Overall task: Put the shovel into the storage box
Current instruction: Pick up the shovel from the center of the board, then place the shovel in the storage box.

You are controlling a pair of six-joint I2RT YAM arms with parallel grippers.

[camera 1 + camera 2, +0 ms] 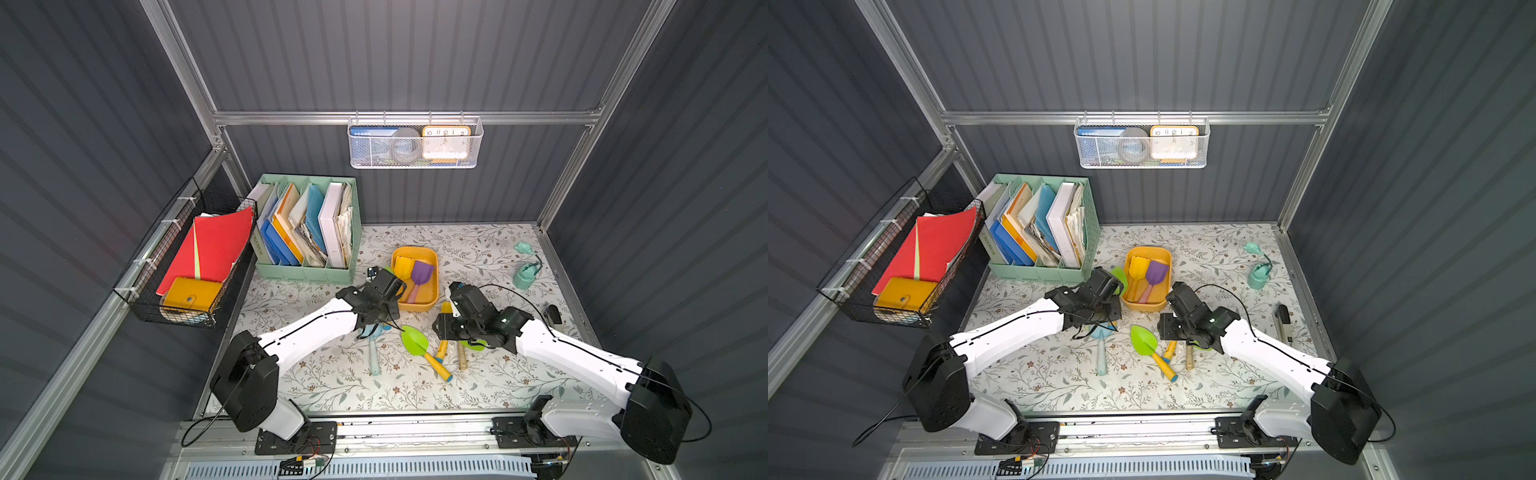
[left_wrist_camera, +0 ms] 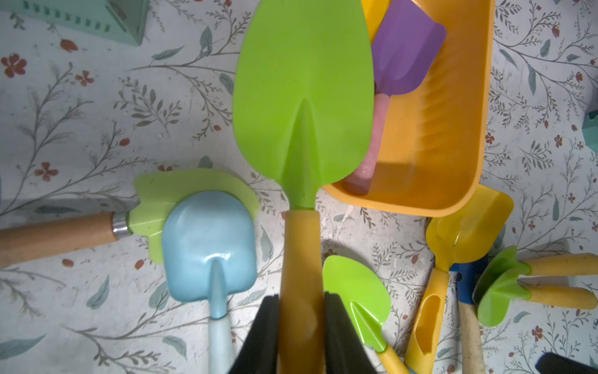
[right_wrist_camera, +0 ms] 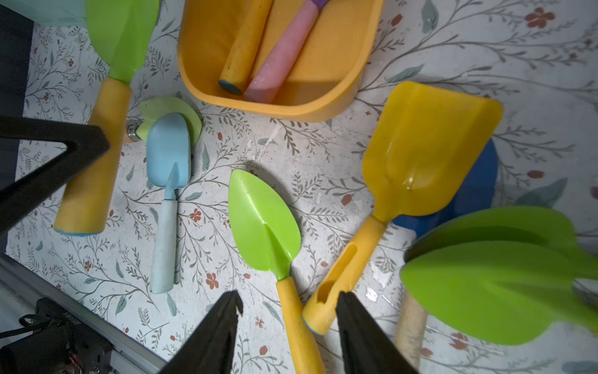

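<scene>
My left gripper (image 2: 301,298) is shut on the orange handle of a shovel with a green blade (image 2: 302,97). The blade hangs over the near-left edge of the yellow-orange storage box (image 2: 453,207), which shows in both top views (image 1: 415,307) (image 1: 1144,306). A purple shovel (image 1: 422,272) and a yellow shovel (image 1: 402,266) lie in the box. My right gripper (image 3: 288,301) stands open and holds nothing. It hovers over the handles of a small green shovel (image 3: 263,223) and a yellow shovel (image 3: 427,149) lying on the table.
A light blue shovel (image 3: 168,152) lies on the table left of the small green one, and two green shovels lie on its right. A mint file organizer (image 1: 307,232) stands behind the left arm. A teal watering can (image 1: 525,274) sits at the back right.
</scene>
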